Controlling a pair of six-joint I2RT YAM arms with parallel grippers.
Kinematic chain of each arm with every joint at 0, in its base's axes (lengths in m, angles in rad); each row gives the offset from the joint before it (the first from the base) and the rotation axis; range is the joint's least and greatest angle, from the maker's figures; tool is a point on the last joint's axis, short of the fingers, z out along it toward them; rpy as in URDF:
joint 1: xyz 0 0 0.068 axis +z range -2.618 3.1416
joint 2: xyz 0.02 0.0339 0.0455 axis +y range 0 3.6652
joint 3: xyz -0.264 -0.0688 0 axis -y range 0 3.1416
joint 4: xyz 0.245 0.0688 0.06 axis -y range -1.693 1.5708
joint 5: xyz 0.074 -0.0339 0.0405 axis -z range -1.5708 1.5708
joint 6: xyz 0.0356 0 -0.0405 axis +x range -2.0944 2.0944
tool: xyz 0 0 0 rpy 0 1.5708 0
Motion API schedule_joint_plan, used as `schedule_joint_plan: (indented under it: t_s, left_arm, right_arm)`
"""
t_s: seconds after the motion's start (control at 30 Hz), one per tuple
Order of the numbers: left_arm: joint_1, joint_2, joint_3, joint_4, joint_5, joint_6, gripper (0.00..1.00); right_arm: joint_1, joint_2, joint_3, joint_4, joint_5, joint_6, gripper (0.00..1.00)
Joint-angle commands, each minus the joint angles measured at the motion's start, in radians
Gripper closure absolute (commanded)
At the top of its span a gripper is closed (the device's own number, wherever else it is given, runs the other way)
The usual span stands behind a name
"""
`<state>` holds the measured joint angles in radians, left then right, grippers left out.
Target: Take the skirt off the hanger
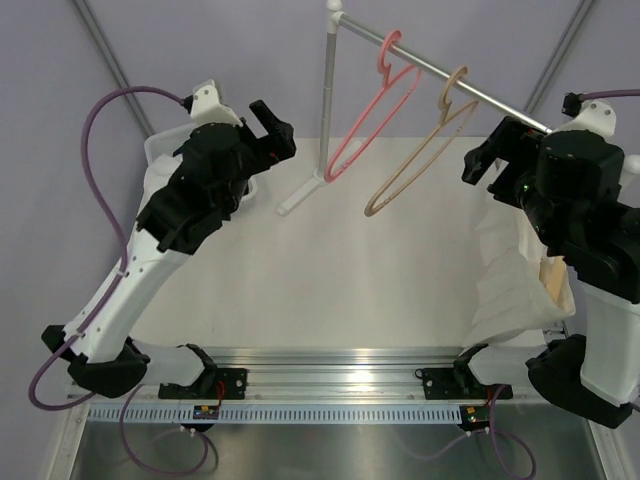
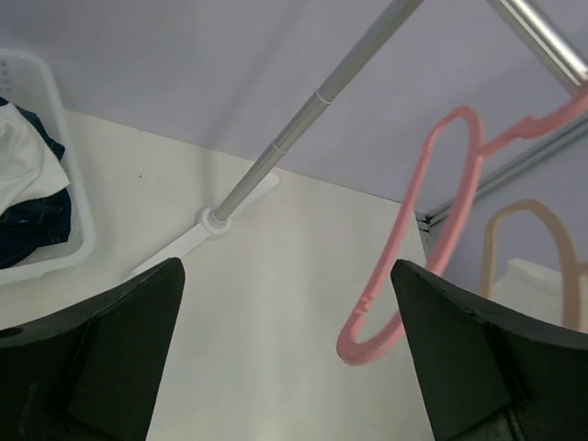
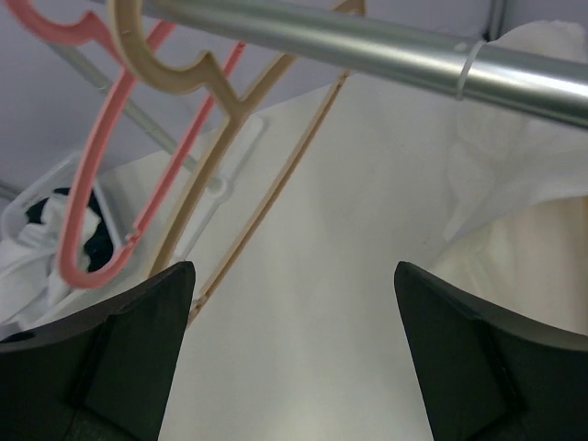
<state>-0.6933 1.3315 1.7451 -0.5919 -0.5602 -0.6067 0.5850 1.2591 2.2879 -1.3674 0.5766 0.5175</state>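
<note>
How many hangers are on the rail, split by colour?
Pink hanger: 1
Beige hangers: 2
Total: 3

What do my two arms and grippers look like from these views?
The left arm and right arm have white shells, black joint housings and black bases. A purple cable loops along the left arm; a second cable, also purple, reaches the right arm's top. The left gripper and right gripper are black, with blocky wedge-shaped fingers.
</note>
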Motion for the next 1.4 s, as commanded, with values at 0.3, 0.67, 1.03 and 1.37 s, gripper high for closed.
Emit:
schedule_joint_plan:
  t_s: [0.3, 0.67, 1.03, 1.37]
  left_arm:
    - [-0.095, -0.225, -0.248, -0.028, 0.261, 0.005, 0.08]
    - [-0.117, -0.166, -0.214, -0.013, 0.347, 0.031, 0.07]
    - [-0.117, -0.071, -0.005, -0.135, 0.428, 0.206, 0.04]
    - [-0.11, -0.023, 0.022, -0.14, 0.465, 0.26, 0.02]
  right_arm:
    - [-0.102, -0.197, -0.14, -0.262, 0.267, -0.019, 0.07]
    - [-0.102, -0.397, -0.352, -0.263, 0.114, 0.062, 0.07]
    - [-0.103, -0.444, -0.467, -0.263, 0.177, 0.13, 0.08]
    - [-0.103, -0.513, -0.445, -0.263, 0.216, 0.099, 0.07]
